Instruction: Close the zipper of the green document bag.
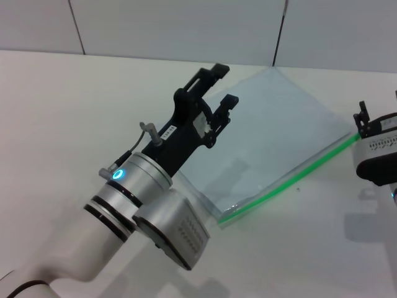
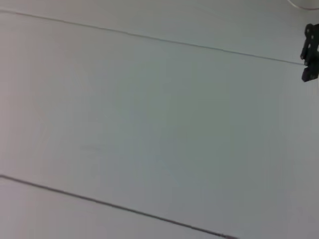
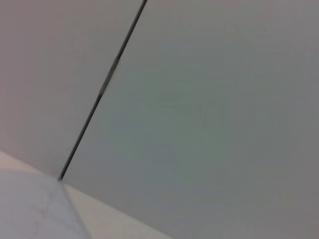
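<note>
The green document bag (image 1: pixel 279 124) lies flat on the white table, a pale translucent pouch. Its zipper (image 1: pixel 291 177) is the bright green strip along the edge nearest me, running from the near corner up toward the right. I cannot make out the slider. My left gripper (image 1: pixel 223 85) is raised over the bag's left side, open, with nothing between its fingers. My right gripper (image 1: pixel 367 127) sits at the right edge of the head view, close to the zipper's far end and only partly in frame. Both wrist views show mostly wall.
The white table (image 1: pixel 74 105) spreads around the bag. Grey wall panels (image 1: pixel 173 25) with dark seams stand behind it. A black part (image 2: pixel 311 52) shows at the edge of the left wrist view. The right wrist view shows a dark wall seam (image 3: pixel 102 89).
</note>
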Controlling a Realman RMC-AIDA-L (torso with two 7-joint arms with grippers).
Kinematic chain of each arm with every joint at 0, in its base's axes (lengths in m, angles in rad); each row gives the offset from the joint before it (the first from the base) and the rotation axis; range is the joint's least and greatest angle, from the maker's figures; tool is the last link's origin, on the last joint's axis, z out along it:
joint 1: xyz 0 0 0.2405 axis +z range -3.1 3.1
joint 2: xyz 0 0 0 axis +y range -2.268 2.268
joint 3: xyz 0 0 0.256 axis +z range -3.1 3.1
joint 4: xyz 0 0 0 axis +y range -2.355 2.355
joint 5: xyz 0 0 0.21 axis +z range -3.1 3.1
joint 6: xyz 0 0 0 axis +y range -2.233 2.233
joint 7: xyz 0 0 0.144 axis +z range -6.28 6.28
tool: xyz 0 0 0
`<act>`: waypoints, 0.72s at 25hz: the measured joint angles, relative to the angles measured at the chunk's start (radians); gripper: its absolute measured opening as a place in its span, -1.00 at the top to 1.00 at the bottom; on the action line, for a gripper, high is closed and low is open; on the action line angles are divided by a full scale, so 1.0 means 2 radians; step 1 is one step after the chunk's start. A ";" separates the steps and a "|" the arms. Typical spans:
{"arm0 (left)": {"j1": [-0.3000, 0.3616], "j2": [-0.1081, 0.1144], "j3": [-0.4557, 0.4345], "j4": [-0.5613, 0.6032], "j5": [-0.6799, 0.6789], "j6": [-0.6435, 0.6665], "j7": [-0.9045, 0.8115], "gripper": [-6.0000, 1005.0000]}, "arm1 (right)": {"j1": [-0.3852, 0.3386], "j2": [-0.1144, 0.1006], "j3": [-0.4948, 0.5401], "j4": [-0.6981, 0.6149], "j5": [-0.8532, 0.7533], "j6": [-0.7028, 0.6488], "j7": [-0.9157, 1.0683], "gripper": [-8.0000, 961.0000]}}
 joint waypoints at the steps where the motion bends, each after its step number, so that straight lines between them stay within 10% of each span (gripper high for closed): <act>1: 0.000 0.000 0.000 -0.002 -0.001 -0.004 -0.007 -0.32 | 0.001 0.000 0.000 -0.004 0.003 0.005 0.000 -0.41; 18: -0.004 -0.002 -0.005 -0.020 -0.120 -0.071 -0.175 -0.28 | 0.016 -0.001 0.009 -0.037 0.014 0.004 0.075 -0.41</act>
